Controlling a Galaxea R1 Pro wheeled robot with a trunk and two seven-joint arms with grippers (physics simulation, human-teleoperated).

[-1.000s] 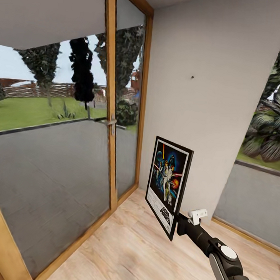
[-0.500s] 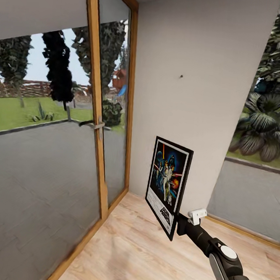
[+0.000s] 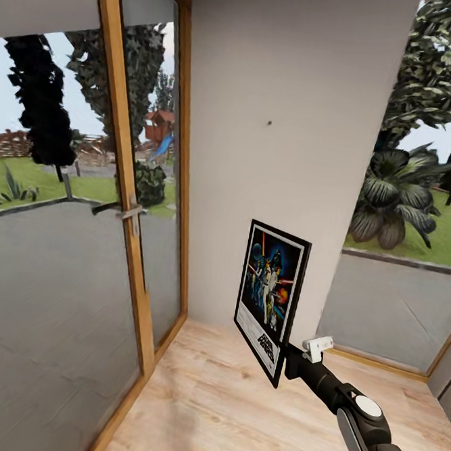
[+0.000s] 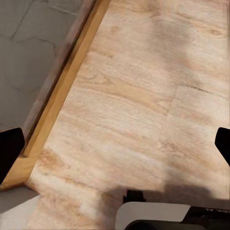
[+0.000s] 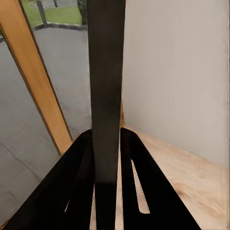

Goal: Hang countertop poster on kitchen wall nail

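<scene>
**Poster held upright before a pale corner wall**

The poster (image 3: 271, 299) is a flat rectangular panel with a thin black frame, a white inner border and blue-black artwork of figures with bright sabre streaks. It stands upright in the air above the floor, clamped at its lower right corner by the right hand (image 3: 285, 358), whose black arm reaches up from the lower right of the head view with a small white block on top. The right wrist view looks along the poster's thin black edge (image 5: 106, 96), a straight dark strip rising between the 2 black fingers (image 5: 79, 177), which press against it on either side.

High on the matte grey-white wall (image 3: 297, 89) behind the poster sits a nail (image 3: 269, 124), a tiny dark speck well above the frame's top edge. Left of the wall stands a glass door (image 3: 54, 253) in a warm orange timber frame with a metal lever handle (image 3: 121, 210); through it show grey paving, grass and dark trees. Right of the wall a second pane (image 3: 409, 219) shows broad-leaved plants.

The floor (image 3: 237, 416) is pale wood planking with visible grain. The left wrist view looks down on those planks and a timber threshold (image 4: 62, 91); the left hand (image 4: 115, 146) has its dark fingertips (image 4: 9, 148) spread wide at opposite sides, with nothing between them
</scene>
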